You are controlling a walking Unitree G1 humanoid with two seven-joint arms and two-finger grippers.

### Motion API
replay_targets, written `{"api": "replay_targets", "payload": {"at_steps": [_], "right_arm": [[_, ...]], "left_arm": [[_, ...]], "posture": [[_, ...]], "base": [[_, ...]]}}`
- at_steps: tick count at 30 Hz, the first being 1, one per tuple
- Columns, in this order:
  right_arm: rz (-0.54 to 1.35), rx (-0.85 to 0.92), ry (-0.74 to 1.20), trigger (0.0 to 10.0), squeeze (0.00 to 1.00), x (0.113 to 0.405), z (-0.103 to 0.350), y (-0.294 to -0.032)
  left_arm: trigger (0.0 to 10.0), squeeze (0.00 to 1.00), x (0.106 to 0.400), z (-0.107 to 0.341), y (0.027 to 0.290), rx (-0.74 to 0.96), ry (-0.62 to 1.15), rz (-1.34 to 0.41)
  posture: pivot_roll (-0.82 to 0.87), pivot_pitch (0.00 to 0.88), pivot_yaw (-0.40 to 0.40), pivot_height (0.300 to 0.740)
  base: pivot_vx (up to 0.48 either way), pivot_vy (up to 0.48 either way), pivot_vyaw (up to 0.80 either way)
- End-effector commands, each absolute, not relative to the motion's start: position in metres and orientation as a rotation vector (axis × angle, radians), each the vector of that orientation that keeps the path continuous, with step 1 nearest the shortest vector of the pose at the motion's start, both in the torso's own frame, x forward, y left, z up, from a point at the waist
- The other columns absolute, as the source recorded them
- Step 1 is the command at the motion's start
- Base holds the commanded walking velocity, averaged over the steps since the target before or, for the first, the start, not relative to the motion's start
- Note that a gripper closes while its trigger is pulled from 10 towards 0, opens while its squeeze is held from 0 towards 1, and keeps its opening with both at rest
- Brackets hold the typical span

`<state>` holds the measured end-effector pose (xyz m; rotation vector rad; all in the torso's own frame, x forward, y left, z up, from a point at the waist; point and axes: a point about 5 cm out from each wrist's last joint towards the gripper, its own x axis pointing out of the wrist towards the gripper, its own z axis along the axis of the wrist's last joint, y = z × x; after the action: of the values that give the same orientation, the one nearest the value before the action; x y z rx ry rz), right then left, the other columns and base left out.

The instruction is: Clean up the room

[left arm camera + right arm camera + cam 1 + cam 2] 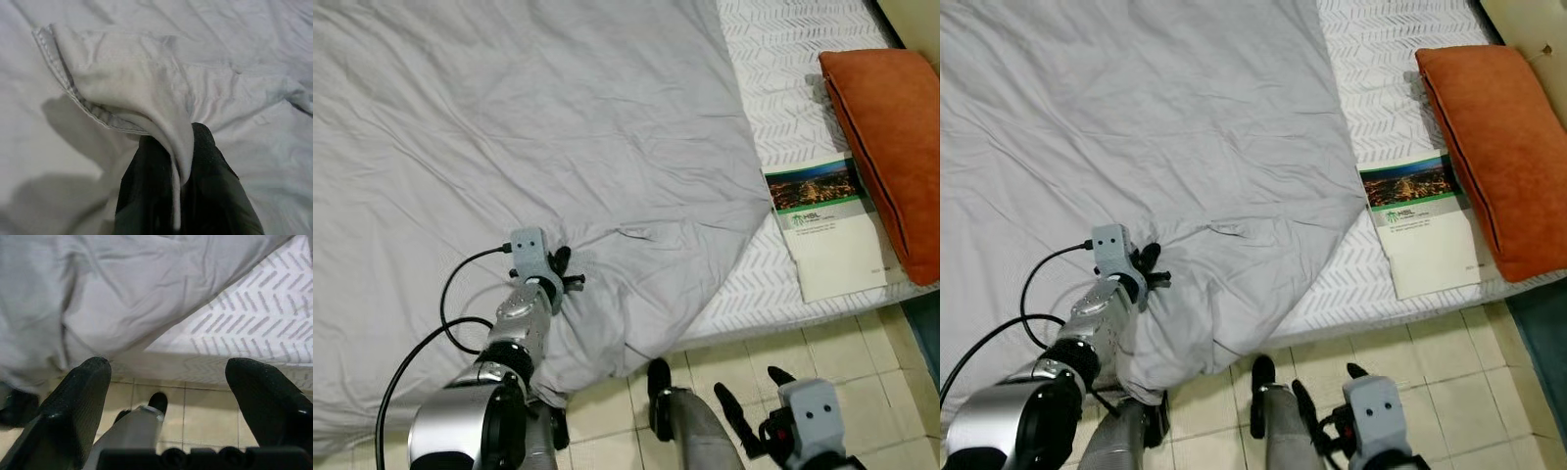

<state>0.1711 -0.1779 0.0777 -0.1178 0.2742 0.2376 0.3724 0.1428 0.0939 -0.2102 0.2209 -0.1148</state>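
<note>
Down low, closest of all, is the floor of pale square tiles (822,343). The right gripper (751,403) hangs high over it, in front of the bed's edge. Its two black fingers (78,401) are spread wide apart with nothing between them. In the right wrist view, one of the robot's own silver legs with a black foot (157,402) shows on the tiles between those fingers.

A little farther in, the left gripper (564,269) is out over the near edge of the bed. Its fingers are pinched together on a fold of the big wrinkly light grey bed sheet (529,127). In the left wrist view the grey cloth is squeezed in the narrow gap between the two black pads (146,191), and a stitched hem (73,93) curls up just past them. A thin black cable (455,294) loops beside the silver left arm.

The grey sheet covers most of the bed. One corner of it droops over the near edge toward the tiles, just beside the left arm.

To the right the grey sheet stops, and the white mattress cover with a grey zigzag pattern (783,59) shows under it.

On that bare part lies a flat white booklet with a green band and a city photo on top (824,227). It is near the bed's right side.

Just beside the booklet, touching its right edge, is a long orange cushion (891,137). It runs along the right side of the bed, toward the far end.
</note>
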Motion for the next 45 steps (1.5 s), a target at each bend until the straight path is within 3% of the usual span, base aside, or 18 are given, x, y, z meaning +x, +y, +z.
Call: {"api": "replay_targets", "payload": {"at_steps": [1,2,3,9,17,24,38,45], "right_arm": [[0.203,-0.11,0.301,10.0,0.0,0.175,0.067,-0.184],[0.203,-0.11,0.301,10.0,0.0,0.175,0.067,-0.184],[0.196,-0.11,0.284,10.0,0.0,0.183,0.067,-0.185],[0.161,-0.109,0.208,10.0,0.0,0.221,0.069,-0.188],[0.145,-0.113,0.162,10.0,0.0,0.248,0.068,-0.19],[0.154,-0.118,0.116,10.0,0.0,0.268,0.073,-0.188],[0.19,-0.138,0.126,10.0,0.0,0.27,0.065,-0.187],[0.204,-0.143,0.135,10.0,0.0,0.271,0.062,-0.185]], "left_arm": [[4.6,0.0,0.362,0.076,0.138,-0.173,0.271,-0.162],[4.6,0.0,0.362,0.076,0.138,-0.173,0.271,-0.162],[10.0,0.0,0.36,0.075,0.136,-0.169,0.277,-0.175],[10.0,0.0,0.362,0.082,0.126,-0.122,0.206,-0.232],[10.0,0.0,0.365,0.092,0.102,-0.13,0.161,-0.303],[10.0,0.0,0.356,0.087,0.073,-0.094,0.163,-0.421],[10.0,0.0,0.339,0.07,0.052,-0.034,0.206,-0.538],[10.0,0.0,0.316,0.045,0.031,0.046,0.316,-0.696]], "posture": [[-0.3,0.326,0.012,0.74],[-0.3,0.326,0.012,0.74],[-0.29,0.283,0.03,0.74],[-0.23,0.136,0.07,0.74],[-0.19,0.063,0.082,0.74],[-0.19,0.047,0.086,0.74],[-0.18,0.041,0.076,0.74],[-0.18,0.045,0.074,0.74]], "base": [[0.0,0.0,0.0],[0.0,0.0,0.0],[0.0,0.0,0.0],[0.0,-0.08,0.0],[0.0,-0.48,0.0],[0.0,-0.48,0.0],[0.0,-0.48,0.0],[0.0,-0.411,0.0]]}}
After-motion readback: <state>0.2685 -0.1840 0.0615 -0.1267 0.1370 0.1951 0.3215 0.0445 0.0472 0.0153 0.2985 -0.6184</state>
